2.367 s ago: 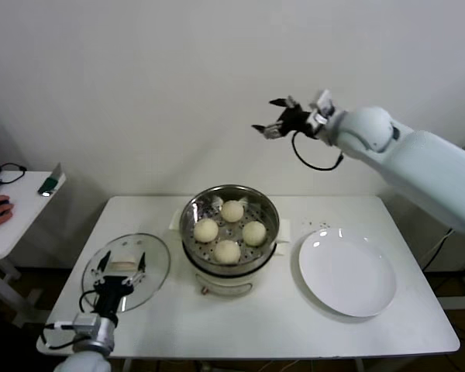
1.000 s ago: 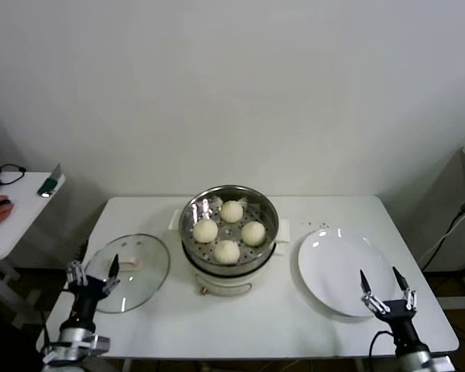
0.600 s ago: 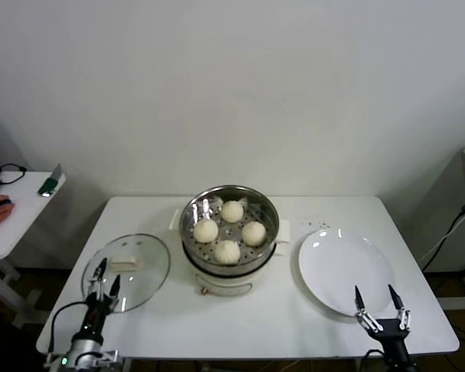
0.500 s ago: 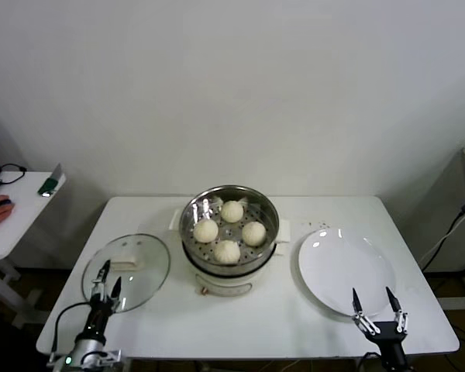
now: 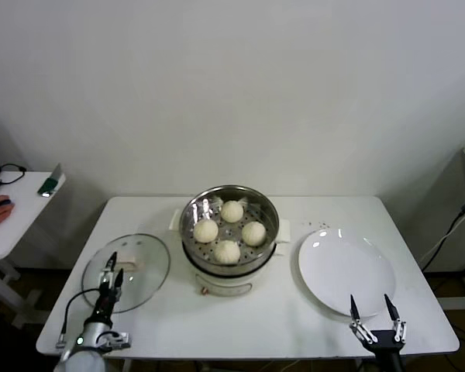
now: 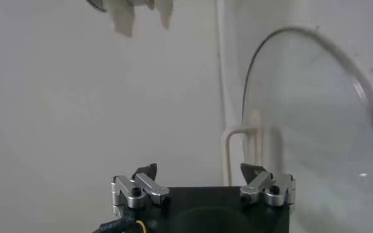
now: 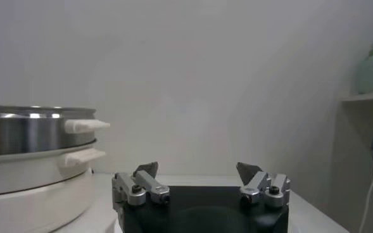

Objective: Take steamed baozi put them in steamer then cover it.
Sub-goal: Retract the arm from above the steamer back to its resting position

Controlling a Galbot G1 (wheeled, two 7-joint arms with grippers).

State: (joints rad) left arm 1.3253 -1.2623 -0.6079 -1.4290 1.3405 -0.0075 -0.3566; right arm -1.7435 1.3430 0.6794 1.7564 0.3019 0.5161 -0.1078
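Four cream-white baozi [image 5: 229,230] lie on the perforated tray inside the shiny steamer [image 5: 229,232] at the table's middle. The steamer's side also shows in the right wrist view [image 7: 28,158]. The glass lid [image 5: 126,271] with its white handle lies flat on the table to the steamer's left; it also shows in the left wrist view [image 6: 313,126]. My left gripper [image 5: 111,265] is open and empty, low at the lid's front edge. My right gripper [image 5: 371,308] is open and empty, low at the table's front right, beside the plate.
An empty white plate [image 5: 346,271] lies right of the steamer. The white table [image 5: 294,325] ends close in front of both grippers. A side desk [image 5: 8,213] with a person's hand stands at far left. A wall is behind.
The right arm has come down from high above the steamer to the table's front right edge. The left gripper left the lid handle, dropped low, and now sits at the lid's front edge.
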